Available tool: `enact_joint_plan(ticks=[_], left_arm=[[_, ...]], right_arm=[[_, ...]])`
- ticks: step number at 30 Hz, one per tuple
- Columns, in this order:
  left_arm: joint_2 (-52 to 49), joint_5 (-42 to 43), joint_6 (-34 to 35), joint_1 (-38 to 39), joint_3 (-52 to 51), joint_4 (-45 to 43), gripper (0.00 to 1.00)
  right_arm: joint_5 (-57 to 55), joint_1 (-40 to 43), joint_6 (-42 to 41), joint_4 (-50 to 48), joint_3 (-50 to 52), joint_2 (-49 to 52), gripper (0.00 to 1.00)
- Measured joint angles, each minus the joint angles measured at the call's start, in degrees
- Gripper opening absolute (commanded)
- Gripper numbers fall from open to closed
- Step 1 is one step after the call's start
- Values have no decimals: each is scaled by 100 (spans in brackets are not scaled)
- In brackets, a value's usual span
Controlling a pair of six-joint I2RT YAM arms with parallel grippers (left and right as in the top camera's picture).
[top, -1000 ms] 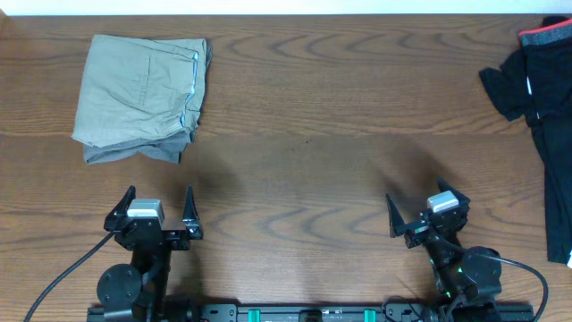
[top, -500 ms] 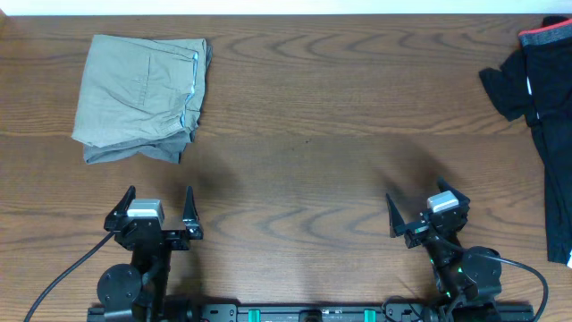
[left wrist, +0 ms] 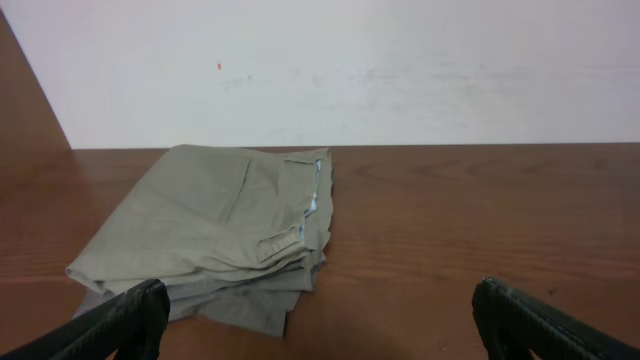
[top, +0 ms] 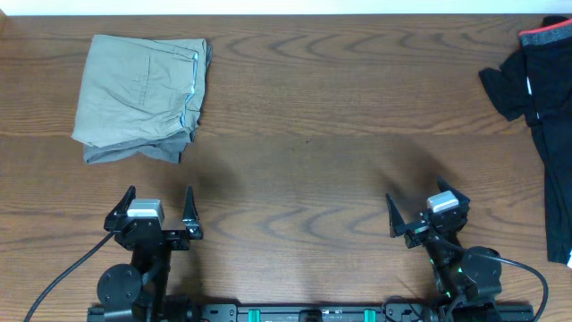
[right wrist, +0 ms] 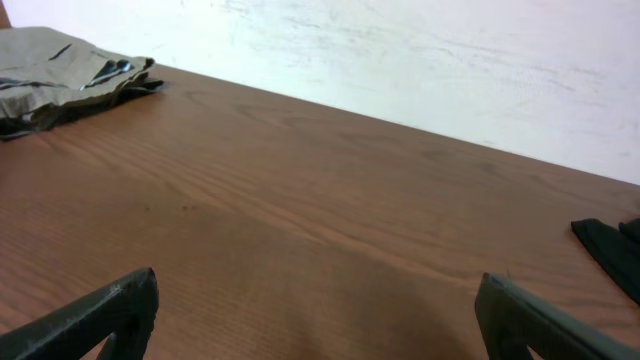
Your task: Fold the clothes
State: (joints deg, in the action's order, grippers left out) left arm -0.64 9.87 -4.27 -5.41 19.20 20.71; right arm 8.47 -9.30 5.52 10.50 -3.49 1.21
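Lying folded into a rough square at the far left of the wooden tabletop (top: 304, 134), the khaki trousers (top: 143, 97) show a strip of light-blue lining along their right edge, and the stacked layers are slightly uneven at the near side. A dark garment (top: 541, 98) with a grey and reddish band sits crumpled at the far right, partly running off the edge of the overhead view. The two garments are well apart, with bare wood between them. The left gripper (top: 160, 194) rests at the near edge, in line with the trousers but clear of them, its jaws spread wide and holding nothing. The right gripper (top: 418, 202) sits near the near-right side, also spread wide and empty, well short of the dark garment.
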Motion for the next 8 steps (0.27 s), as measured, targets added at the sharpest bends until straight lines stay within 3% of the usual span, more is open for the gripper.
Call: enact_joint_plan(ticks=[8], left_arm=[[0,0,0,0,0,0,98]], right_arm=[[0,0,0,0,0,0,99]])
